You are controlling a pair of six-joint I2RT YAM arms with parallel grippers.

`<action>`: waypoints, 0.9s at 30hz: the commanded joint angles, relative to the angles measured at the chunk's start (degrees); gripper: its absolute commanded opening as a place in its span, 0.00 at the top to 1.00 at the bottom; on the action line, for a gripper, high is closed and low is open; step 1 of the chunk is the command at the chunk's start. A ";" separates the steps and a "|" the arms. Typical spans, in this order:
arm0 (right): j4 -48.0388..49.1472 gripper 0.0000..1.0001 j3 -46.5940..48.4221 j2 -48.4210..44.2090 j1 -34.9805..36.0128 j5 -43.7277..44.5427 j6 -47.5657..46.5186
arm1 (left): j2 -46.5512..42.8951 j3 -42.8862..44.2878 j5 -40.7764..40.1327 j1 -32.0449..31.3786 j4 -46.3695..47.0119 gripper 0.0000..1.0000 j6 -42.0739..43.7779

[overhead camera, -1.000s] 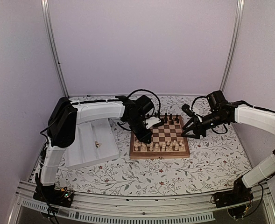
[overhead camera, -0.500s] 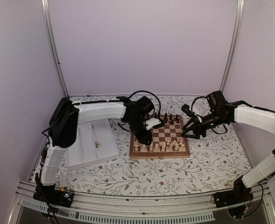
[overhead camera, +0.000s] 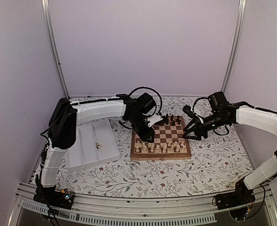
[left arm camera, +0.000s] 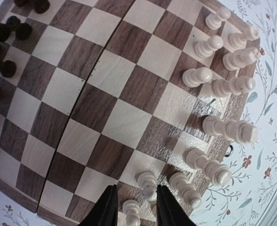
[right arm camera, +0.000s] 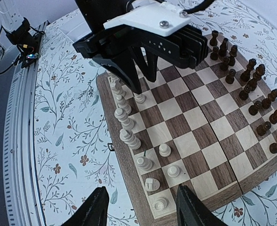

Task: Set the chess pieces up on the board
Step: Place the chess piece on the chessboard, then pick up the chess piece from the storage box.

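- Two rows of pale chess pieces (left arm camera: 209,127) are filling the near edge of the board (overhead camera: 162,139), and over the last second my left gripper (left arm camera: 134,207) has been rising slightly off that corner, which suggests a pawn has just been placed.
- Its jaws are standing narrowly apart, gripping nothing, with two pale pawns (left arm camera: 131,212) showing between them.
- My left arm is reaching across from the white tray (overhead camera: 89,146), wrist pitched down.
- My right gripper (right arm camera: 138,205) is hovering beside the board's right edge, jaws wide and empty.
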 commanded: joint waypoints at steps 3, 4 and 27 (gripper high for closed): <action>0.54 0.48 -0.44 0.26 -0.21 -1.04 -0.76 | -12.33 -5.59 -17.02 2.23 -0.76 0.70 -8.38; 0.55 0.48 -0.38 0.20 -0.17 -1.00 -0.78 | -14.29 -8.66 -20.51 2.92 -1.00 0.71 -10.70; 0.20 0.49 -0.19 0.54 -0.18 -1.99 -1.40 | -18.46 -31.15 -23.93 10.96 -8.81 0.69 -15.61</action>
